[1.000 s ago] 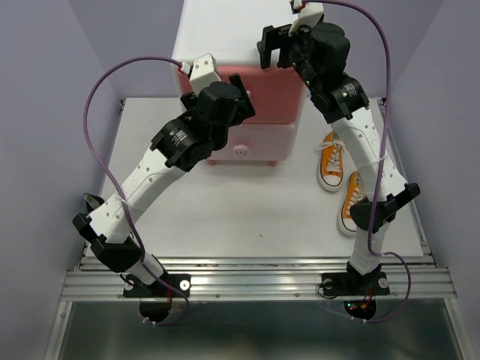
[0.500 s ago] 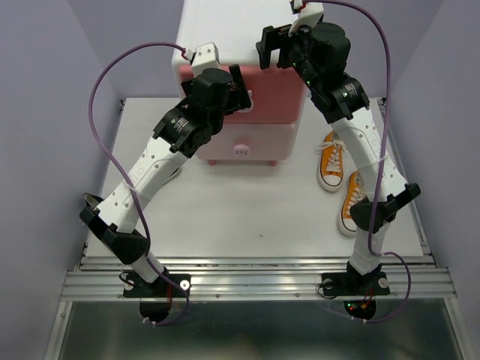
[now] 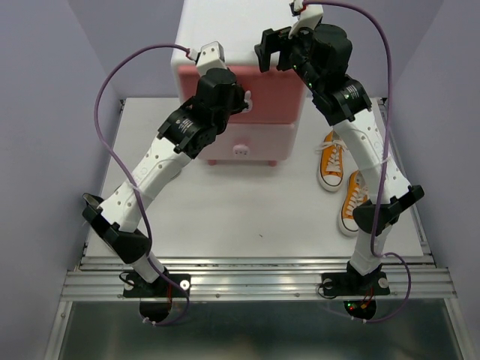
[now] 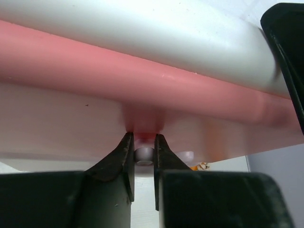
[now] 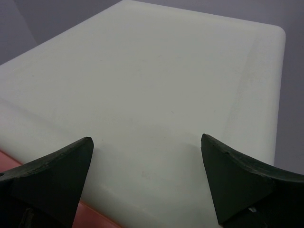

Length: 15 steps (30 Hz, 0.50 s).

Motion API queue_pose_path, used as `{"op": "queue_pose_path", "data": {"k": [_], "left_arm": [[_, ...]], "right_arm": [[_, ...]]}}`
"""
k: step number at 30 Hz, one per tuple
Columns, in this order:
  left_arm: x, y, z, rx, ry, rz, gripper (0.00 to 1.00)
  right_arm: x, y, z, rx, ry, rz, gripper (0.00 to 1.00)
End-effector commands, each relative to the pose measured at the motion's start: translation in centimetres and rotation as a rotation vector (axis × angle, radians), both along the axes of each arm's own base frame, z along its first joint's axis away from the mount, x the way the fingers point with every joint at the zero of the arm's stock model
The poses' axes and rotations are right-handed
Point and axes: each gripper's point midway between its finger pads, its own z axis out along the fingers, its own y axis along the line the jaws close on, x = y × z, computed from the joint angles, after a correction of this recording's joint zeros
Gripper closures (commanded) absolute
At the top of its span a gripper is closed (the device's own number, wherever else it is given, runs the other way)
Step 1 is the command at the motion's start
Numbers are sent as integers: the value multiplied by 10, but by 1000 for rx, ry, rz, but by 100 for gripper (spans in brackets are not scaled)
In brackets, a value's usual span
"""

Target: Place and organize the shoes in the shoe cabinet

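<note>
Stretching forward, left fingers [image 4: 124,159] pinch the drawer knob [image 4: 144,153]; right fingers [image 5: 54,167] spread above shoe cabinet [image 5: 156,80].

Pink drawer's small pale knob [image 4: 144,154] blurred for us between left pincer [image 4: 143,138] tips, orange canvas sneaker [image 3: 349,210] half behind right arm [image 3: 367,150]

Plastic sheen, dull cloth

The small white plastic two-drawer cabinet [image 5: 166,85] has a smooth, softly sheened top. Its darker pink upper drawer front [image 4: 142,80] and small pale knob [image 4: 144,154] look glossy. The left gripper [image 4: 143,142] has matt black fingers [image 4: 116,164]. The orange canvas lace-up sneakers [image 3: 331,166] look like dull cloth.
</note>
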Motion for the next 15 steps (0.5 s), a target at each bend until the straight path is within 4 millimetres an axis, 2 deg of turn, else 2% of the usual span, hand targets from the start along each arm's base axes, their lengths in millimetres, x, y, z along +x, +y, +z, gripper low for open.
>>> {"op": "queue_pose_path", "data": {"k": [1,2,6,11,15], "left_arm": [[1,2,21,-85,-38,30,95],[0,2,23,-85,-41,28,100],[-10,-3,40,-52,-69,21,100],[-38,-8,18,-8,30,-14,100],[-69,3,0,-21,104,-28,100]], "right_arm": [[-1,14,-85,-81,265,17,0],[-1,14,-86,-79,267,17,0],[0,13,-89,-81,276,7,0],[1,12,-93,-88,279,-1,0],[3,10,-100,-97,291,-15,0]]}}
